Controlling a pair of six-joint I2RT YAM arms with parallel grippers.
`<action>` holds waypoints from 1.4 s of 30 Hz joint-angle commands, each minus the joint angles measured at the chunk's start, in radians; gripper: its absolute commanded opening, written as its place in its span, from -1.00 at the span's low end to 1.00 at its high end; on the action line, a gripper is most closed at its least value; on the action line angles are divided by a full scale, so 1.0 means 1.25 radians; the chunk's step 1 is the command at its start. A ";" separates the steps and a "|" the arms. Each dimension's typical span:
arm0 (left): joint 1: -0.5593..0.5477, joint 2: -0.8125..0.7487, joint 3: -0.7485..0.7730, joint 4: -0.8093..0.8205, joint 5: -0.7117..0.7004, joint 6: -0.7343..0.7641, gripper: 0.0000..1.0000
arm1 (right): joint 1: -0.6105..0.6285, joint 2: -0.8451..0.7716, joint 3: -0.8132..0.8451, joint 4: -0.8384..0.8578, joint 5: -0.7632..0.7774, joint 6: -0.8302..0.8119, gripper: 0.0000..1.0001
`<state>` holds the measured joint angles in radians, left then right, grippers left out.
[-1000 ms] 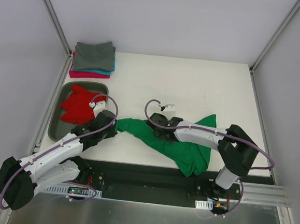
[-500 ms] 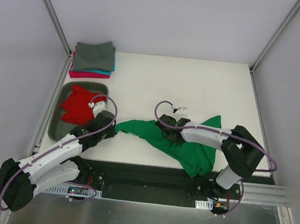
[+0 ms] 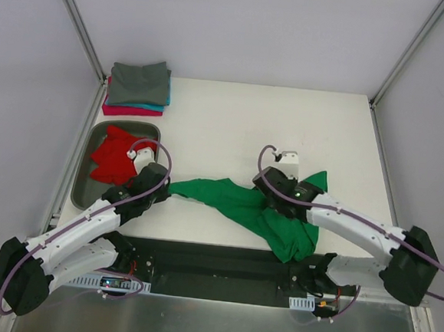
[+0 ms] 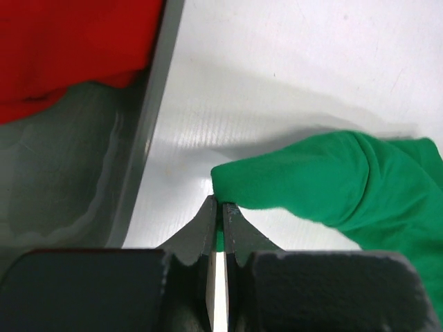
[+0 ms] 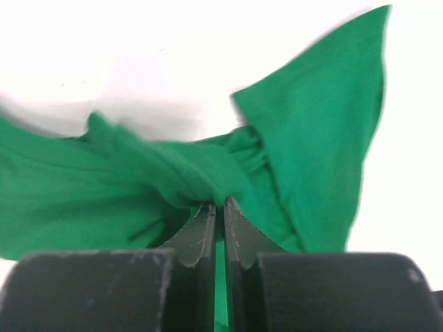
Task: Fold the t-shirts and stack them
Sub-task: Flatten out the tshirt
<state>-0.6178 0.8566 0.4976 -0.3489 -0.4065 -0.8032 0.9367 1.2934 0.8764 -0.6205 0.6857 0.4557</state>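
A bright green t-shirt [image 3: 234, 202] lies crumpled across the front of the white table [image 3: 233, 124], stretched between my two grippers. My left gripper [image 4: 220, 206] is shut on the green shirt's [image 4: 332, 176] left tip, just right of the tray wall. My right gripper [image 5: 219, 204] is shut on a bunched fold of the green cloth [image 5: 311, 145] near the shirt's middle-right. A red t-shirt [image 3: 115, 156] lies loose in the grey metal tray [image 3: 82, 189]. Grey, teal and pink-magenta folded t-shirts [image 3: 138, 86] form a stack at the back left.
The grey tray's rim [image 4: 156, 104] stands close to the left of my left gripper, with red cloth [image 4: 69, 48] inside. Frame posts rise at both back corners. The arms' base rail [image 3: 222, 262] runs along the near edge.
My right gripper has moved rightward and closed on the green cloth. The left gripper has stayed shut on the shirt's left tip.
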 commanded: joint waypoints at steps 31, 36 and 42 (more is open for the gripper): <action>0.060 -0.080 0.985 -0.013 0.213 0.338 -1.00 | -0.216 -0.391 0.835 -0.120 -0.498 -0.546 -0.99; 0.060 -0.055 1.051 -0.013 0.211 0.343 -1.00 | -0.216 -0.324 0.985 -0.165 -0.454 -0.539 -0.99; 0.060 0.064 1.088 -0.004 0.125 0.383 -1.00 | -0.216 -0.242 1.003 -0.176 -0.296 -0.555 -0.99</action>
<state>-0.5545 0.8013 1.8336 -0.3862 -0.1772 -0.3893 0.6716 0.8963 2.1250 -0.8280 0.1390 -0.2111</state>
